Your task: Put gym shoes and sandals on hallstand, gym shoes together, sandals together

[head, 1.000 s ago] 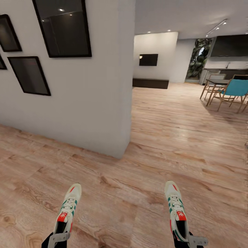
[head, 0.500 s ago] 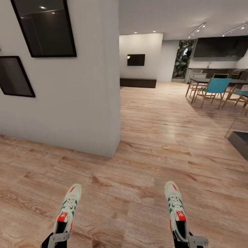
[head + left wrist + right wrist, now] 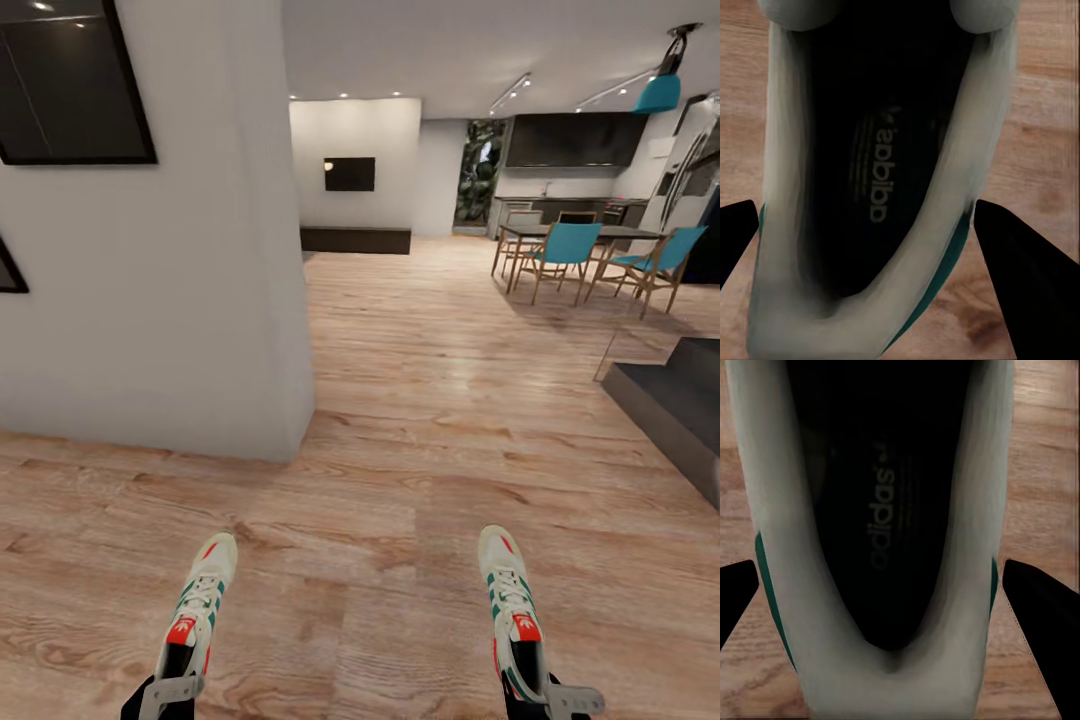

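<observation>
Head view: each end effector is clamped on the heel of one gym shoe, the left end effector [image 3: 172,690] on the left gym shoe [image 3: 200,598] and the right end effector [image 3: 545,695] on the right gym shoe [image 3: 510,605], toes forward, above the corridor floor [image 3: 380,480]. A white wall corner [image 3: 285,300] stands at left; beyond are teal dining chairs [image 3: 560,250], a wall screen [image 3: 349,173] and a dark step [image 3: 670,400]. Wrist views: the fingers [image 3: 1020,262] [image 3: 1039,615] flank each shoe's dark opening.

My head view is bright and evenly lit by ceiling spotlights [image 3: 340,96], edges stretched wide; both wrist views look soft, shoe interiors [image 3: 881,172] nearly black.
</observation>
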Controlling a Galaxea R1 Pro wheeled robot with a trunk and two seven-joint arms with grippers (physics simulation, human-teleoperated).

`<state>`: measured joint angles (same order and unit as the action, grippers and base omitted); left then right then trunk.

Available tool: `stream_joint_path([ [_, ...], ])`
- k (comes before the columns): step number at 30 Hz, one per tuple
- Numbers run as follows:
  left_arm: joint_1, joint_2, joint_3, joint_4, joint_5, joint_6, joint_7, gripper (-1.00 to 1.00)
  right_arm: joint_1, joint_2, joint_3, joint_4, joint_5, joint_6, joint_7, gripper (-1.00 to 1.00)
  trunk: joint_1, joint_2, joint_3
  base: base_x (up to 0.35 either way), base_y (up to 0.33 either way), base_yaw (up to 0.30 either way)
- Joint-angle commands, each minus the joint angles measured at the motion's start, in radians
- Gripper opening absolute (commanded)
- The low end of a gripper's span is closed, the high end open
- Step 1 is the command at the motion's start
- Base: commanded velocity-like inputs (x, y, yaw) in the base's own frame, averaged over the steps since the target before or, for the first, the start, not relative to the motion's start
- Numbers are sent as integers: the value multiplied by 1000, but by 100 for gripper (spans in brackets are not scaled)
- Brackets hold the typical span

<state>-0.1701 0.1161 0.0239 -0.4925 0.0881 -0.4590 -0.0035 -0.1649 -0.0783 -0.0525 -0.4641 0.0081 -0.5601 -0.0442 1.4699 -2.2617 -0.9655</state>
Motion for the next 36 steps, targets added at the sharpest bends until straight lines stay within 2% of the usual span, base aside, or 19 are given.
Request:
stream_joint_path([
  [1, 0, 0, -2, 0, 8, -3, 0, -100, -1, 0, 0, 1, 1, -3, -3, -100, 0, 0, -1, 0, 0, -268],
  [36, 0, -1, -2, 22, 7, -4, 0, -100, -1, 0, 0, 2, 2, -3, -3, -100, 0, 0, 12, 0, 0, -279],
])
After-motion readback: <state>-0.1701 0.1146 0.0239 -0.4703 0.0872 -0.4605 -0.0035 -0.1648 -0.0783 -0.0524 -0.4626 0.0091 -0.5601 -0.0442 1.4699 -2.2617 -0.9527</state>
